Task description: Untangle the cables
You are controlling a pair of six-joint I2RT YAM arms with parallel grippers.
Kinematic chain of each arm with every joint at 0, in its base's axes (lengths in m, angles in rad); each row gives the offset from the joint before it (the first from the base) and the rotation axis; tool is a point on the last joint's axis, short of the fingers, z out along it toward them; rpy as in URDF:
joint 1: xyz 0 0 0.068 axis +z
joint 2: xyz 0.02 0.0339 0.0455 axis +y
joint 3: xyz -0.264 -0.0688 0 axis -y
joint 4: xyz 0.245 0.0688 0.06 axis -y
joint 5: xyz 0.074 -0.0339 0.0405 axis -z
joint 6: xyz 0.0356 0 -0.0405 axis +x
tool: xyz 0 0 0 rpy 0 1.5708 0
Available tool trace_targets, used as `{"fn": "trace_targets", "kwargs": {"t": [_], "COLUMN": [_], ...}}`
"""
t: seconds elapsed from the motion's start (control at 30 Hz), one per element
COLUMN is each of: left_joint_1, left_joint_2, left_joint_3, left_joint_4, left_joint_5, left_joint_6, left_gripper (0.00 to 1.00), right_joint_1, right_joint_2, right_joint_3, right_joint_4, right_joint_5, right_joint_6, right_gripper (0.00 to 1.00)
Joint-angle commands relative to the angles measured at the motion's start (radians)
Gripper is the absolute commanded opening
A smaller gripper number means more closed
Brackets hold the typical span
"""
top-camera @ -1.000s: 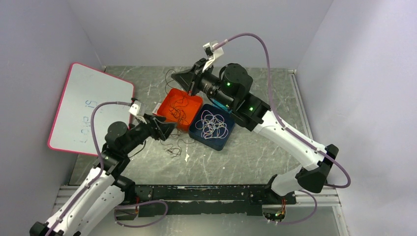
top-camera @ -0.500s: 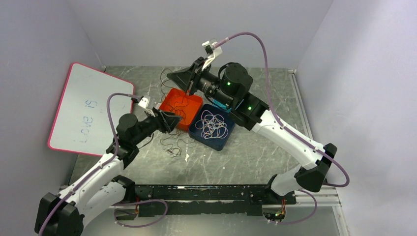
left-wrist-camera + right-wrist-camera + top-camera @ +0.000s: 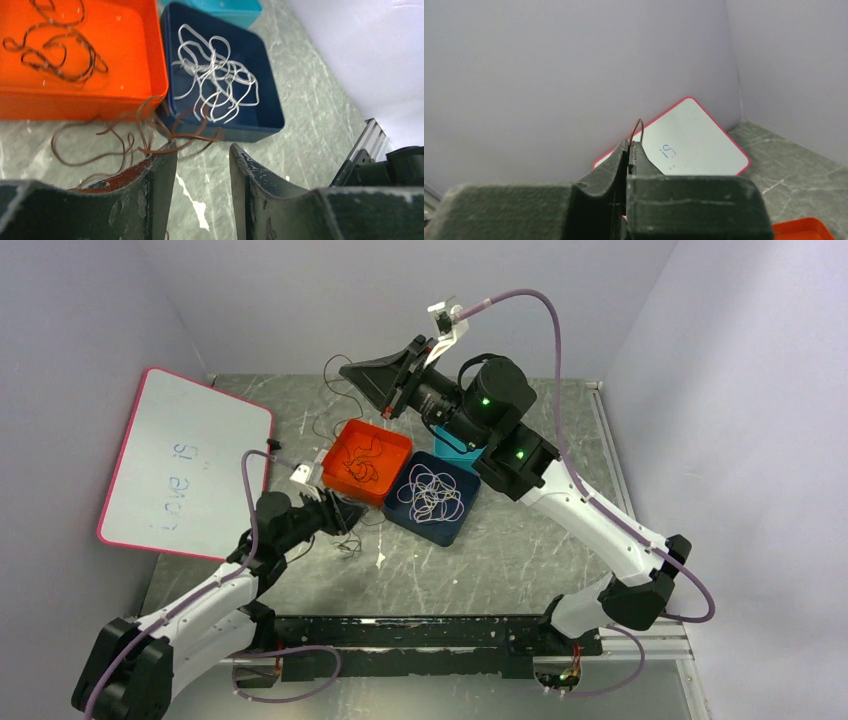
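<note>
My right gripper [image 3: 347, 370] is raised above the table's far side. It is shut on a thin black cable, whose small loop [image 3: 638, 128] sticks out past the closed fingertips in the right wrist view. A black cable [image 3: 362, 462] lies in the orange tray [image 3: 340, 440]. The white cable [image 3: 432, 492] lies coiled in the navy tray [image 3: 452, 528]. Another dark cable tangle [image 3: 145, 142] lies on the table against both trays' near walls. My left gripper [image 3: 200, 155] is open and empty, low over the table just short of that tangle.
A pink-framed whiteboard [image 3: 185, 460] lies at the left. A teal tray [image 3: 452, 448] sits behind the navy one, mostly under the right arm. The enclosure's walls close in the back and both sides.
The right gripper has risen and drawn its black cable up from the orange tray. The left arm has dropped and pulled back slightly toward the near side, jaws open.
</note>
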Motion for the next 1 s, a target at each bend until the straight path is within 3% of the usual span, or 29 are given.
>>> {"fn": "trace_targets", "kwargs": {"t": [0.0, 0.33, 0.57, 0.73, 0.97], "left_joint_1": [0.002, 0.001, 0.001, 0.001, 0.001], "left_joint_2": [0.023, 0.066, -0.079, -0.184, -0.220], "left_joint_3": [-0.058, -0.123, -0.121, -0.130, -0.070], "left_joint_4": [0.082, 0.091, -0.071, -0.168, -0.266], "left_joint_5": [-0.039, -0.083, -0.169, -0.213, -0.242], "left_joint_6": [-0.014, -0.028, -0.043, -0.062, -0.068], "left_gripper": [0.47, 0.45, 0.48, 0.52, 0.55], "right_joint_1": [-0.005, -0.004, -0.015, -0.091, -0.244], "right_joint_2": [-0.025, -0.063, -0.061, -0.038, -0.013], "right_joint_3": [0.038, 0.078, 0.070, 0.068, 0.016], "right_joint_4": [0.051, -0.010, -0.189, -0.312, -0.358], "right_joint_5": [-0.022, 0.070, 0.253, 0.305, 0.318], "right_joint_6": [0.005, -0.087, -0.178, -0.186, -0.199], "right_gripper": [0.00, 0.00, 0.00, 0.00, 0.00]}}
